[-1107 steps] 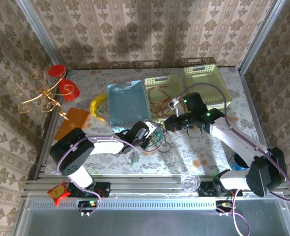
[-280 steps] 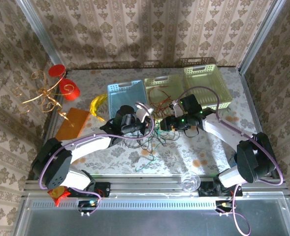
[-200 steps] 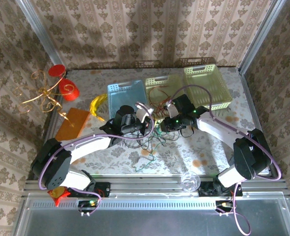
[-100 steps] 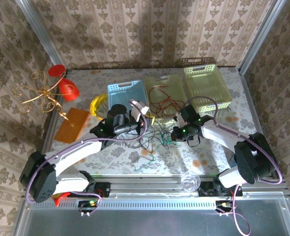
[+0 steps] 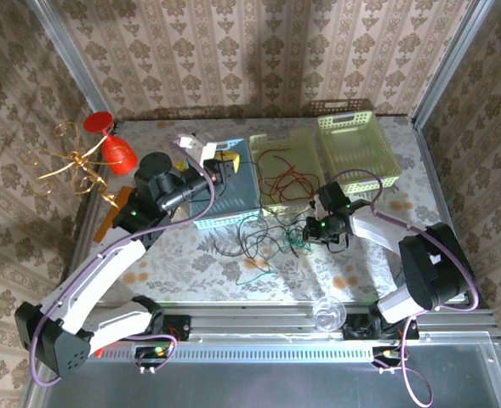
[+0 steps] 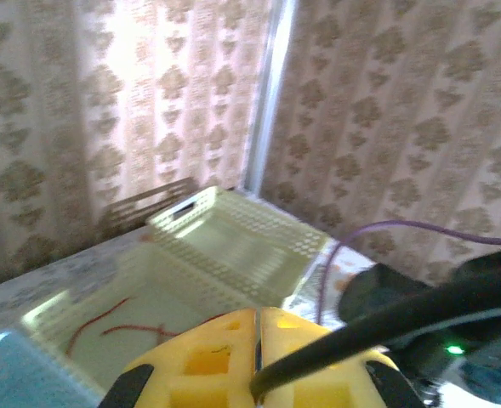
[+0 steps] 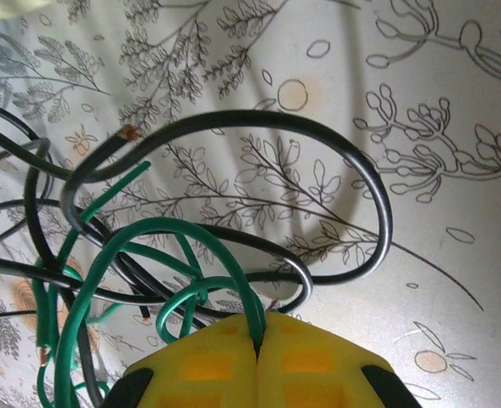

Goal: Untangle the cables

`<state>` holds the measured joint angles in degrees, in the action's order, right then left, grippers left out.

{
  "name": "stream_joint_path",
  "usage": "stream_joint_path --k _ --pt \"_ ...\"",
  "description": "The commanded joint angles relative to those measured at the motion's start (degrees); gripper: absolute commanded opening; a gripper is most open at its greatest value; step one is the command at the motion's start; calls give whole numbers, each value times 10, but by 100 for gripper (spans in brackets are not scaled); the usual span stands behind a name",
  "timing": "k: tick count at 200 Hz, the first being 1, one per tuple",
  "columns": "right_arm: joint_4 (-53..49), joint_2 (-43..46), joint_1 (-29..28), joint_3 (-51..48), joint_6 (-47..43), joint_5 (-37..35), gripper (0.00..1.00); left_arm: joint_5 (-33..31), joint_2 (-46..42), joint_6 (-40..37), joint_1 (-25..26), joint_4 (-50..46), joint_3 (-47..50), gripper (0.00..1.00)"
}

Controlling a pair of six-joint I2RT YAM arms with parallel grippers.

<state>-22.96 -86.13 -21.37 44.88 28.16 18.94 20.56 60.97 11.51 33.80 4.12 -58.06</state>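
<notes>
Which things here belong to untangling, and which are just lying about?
Job: cable tangle; red cables; left hand, shut on a black cable; right hand, shut on a green cable.
Lying about: gold stand; red cups; clear cup.

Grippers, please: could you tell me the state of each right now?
Left gripper: closed on a black cable.
Right gripper: closed on a green cable.

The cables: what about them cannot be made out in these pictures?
- Top external: crossings in the tangle, strands too thin.
- Left wrist: the black cable is blurred, cut by the right edge.
- Right wrist: the green cable is hidden between the fingers; loops leave the left edge.
</notes>
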Motion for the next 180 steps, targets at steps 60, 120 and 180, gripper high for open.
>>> stream_joint_path --k 60,120,180 --pt "8 104 1 -2 -11 24 0 -224 276 -55 -73 -205 -149 0" --pt "-17 145 1 -16 -20 7 0 -432 329 -78 -35 -303 -250 90" --pt "-6 140 1 -29 -19 14 0 -216 239 -146 23 -296 -168 98"
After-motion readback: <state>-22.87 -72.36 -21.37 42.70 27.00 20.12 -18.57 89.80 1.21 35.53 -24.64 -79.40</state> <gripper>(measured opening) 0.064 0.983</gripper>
